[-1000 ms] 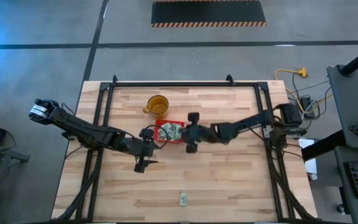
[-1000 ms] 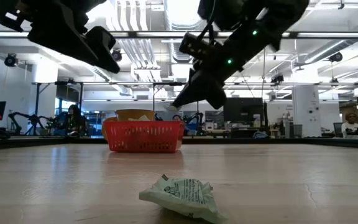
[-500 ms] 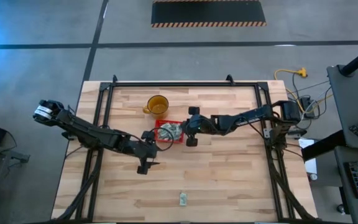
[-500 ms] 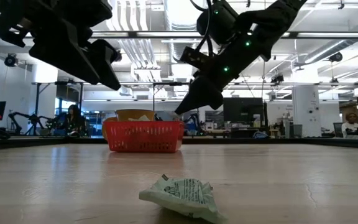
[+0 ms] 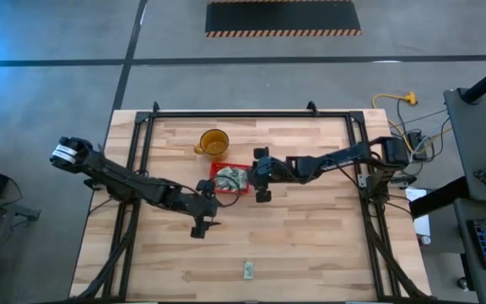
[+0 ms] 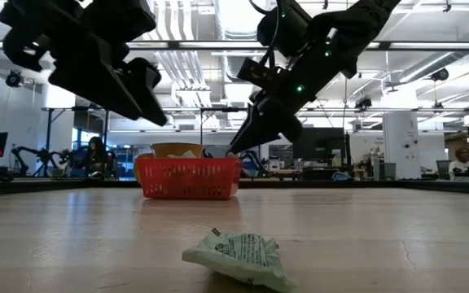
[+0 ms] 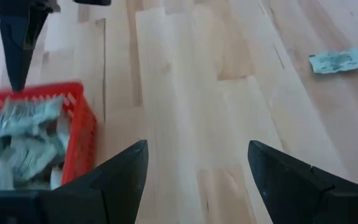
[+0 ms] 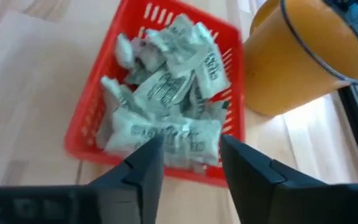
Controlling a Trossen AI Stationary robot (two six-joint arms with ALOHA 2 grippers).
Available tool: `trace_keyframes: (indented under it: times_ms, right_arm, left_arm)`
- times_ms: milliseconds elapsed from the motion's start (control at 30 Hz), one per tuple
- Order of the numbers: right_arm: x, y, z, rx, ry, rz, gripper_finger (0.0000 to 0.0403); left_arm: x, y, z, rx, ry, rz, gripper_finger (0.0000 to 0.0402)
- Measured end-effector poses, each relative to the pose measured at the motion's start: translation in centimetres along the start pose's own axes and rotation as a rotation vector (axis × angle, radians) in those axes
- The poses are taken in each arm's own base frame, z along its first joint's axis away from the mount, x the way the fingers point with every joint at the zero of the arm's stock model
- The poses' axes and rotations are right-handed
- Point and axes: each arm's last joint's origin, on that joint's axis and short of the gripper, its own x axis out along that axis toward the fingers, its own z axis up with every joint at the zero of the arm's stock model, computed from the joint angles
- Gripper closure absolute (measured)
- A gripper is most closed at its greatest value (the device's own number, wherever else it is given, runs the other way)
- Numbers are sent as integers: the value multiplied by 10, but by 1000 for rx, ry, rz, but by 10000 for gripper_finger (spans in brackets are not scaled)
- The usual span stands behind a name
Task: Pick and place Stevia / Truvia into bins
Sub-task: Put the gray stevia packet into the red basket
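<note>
Right pincer apart above red basket; plank table, workshop behind.

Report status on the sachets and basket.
Right tool open over red basket, sachets inside. Left tool open, empty. One sachet left on table.

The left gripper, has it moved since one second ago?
Yes. In the high view the left gripper has shifted away from the cup, toward the lone sachet.
</note>
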Motion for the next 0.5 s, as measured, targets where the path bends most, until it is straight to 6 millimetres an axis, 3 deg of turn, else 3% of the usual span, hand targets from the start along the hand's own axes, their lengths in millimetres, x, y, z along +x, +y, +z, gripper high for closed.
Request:
trace_keyframes:
  times_ms: [367,500]
  right_arm:
    - [-31,34,16,-35,11,95,255]
    - [-42,49,21,-26,-1,129,265]
  left_arm:
    - [32,-6,-3,70,-27,-17,143]
    - [40,-10,-10,83,24,-127,143]
